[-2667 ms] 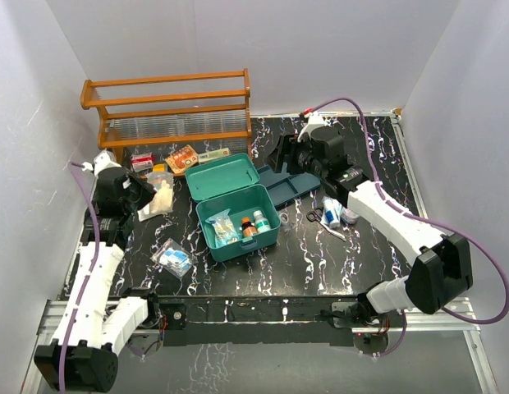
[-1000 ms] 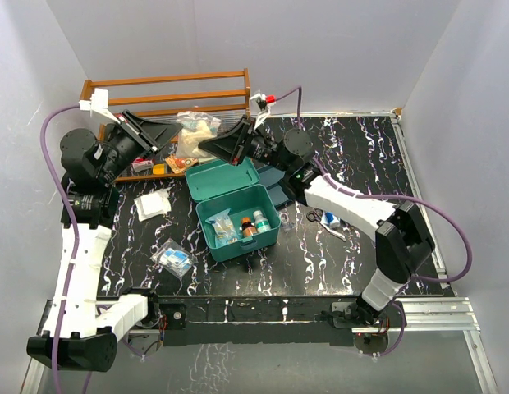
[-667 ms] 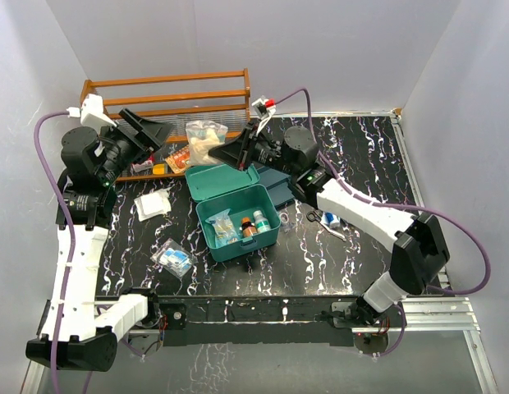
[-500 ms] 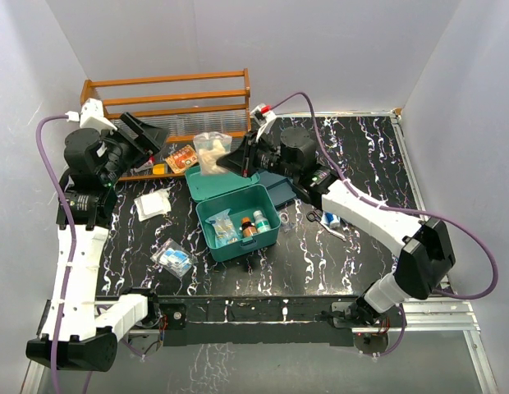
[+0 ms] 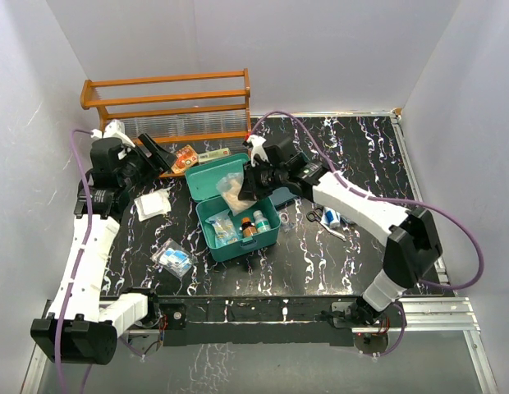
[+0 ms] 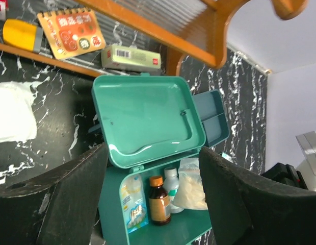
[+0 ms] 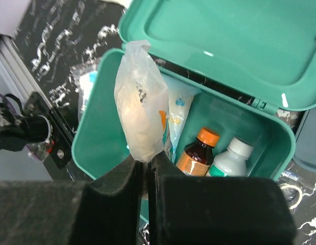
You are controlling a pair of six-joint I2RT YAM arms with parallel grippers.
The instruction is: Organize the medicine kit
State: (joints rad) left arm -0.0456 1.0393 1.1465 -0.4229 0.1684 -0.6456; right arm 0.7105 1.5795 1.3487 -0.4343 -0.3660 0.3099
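Note:
The teal-green medicine kit [image 5: 226,238] stands open at the table's middle, its lid [image 5: 220,176] tipped back. Inside it are a brown bottle with an orange cap [image 7: 196,150], a white bottle [image 7: 232,156] and a printed sachet [image 6: 132,205]. My right gripper [image 7: 146,166] is shut on the corner of a clear bag of cream-coloured material [image 7: 140,115]. The bag [image 5: 234,191] hangs over the kit's back right part. My left gripper [image 5: 165,154] stands open and empty to the left of the lid, pointing at the kit [image 6: 148,120].
A wooden slatted rack [image 5: 168,107] stands at the back left, with an orange card [image 5: 182,158] and a small carton [image 5: 213,153] before it. A white pad [image 5: 152,203] and a bagged blister pack [image 5: 174,259] lie left of the kit. A darker tray [image 5: 286,195] and small items [image 5: 331,217] lie right.
The left gripper opened and let go of the bag. The right gripper took the bag and carried it down from near the rack to over the open kit.

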